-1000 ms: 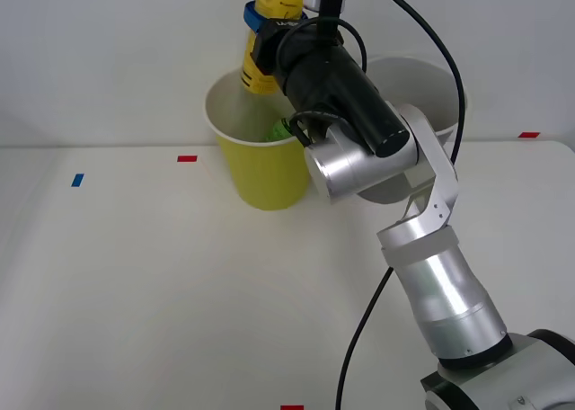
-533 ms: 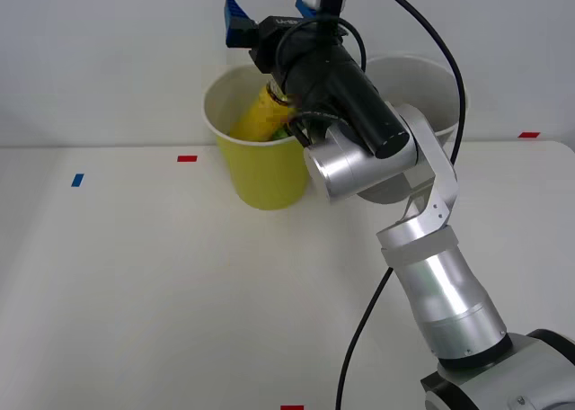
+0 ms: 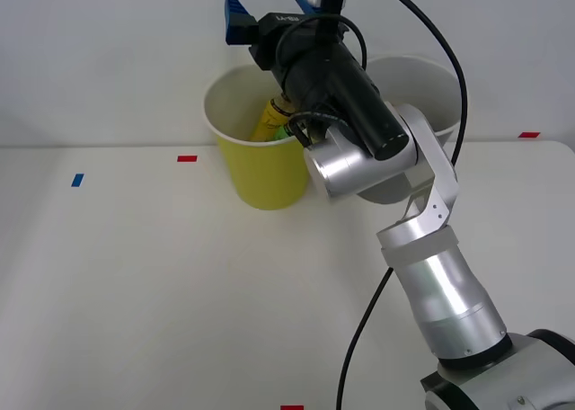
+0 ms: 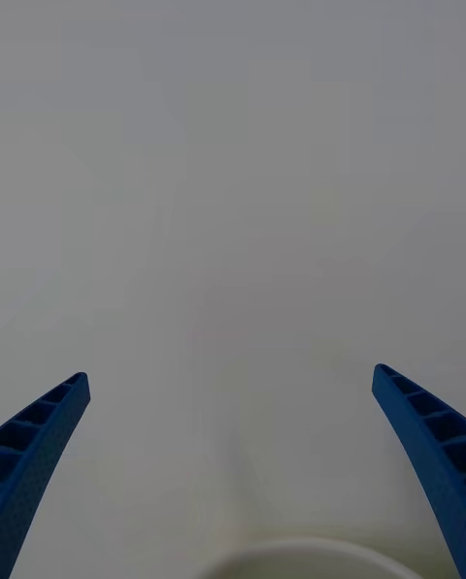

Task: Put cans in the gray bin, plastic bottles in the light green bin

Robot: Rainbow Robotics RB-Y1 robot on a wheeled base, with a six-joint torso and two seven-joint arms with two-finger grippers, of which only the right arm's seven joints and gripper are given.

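Fingers (image 3: 236, 19) of my right gripper (image 3: 269, 13) spread wide, holding nothing, above the light green bin (image 3: 260, 172); yellow bottle (image 3: 272, 118) lies inside it.

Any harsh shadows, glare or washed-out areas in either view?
Front view: even, soft light; faint shadow under the light green bin; bright sheen on the arm's silver housing. Right wrist view: mostly featureless pale wall, no glare; the open right gripper shows crisp blue fingers.

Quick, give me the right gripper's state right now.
Right gripper: open, holding nothing, above the light green bin; the yellow-labelled bottle lies inside that bin.
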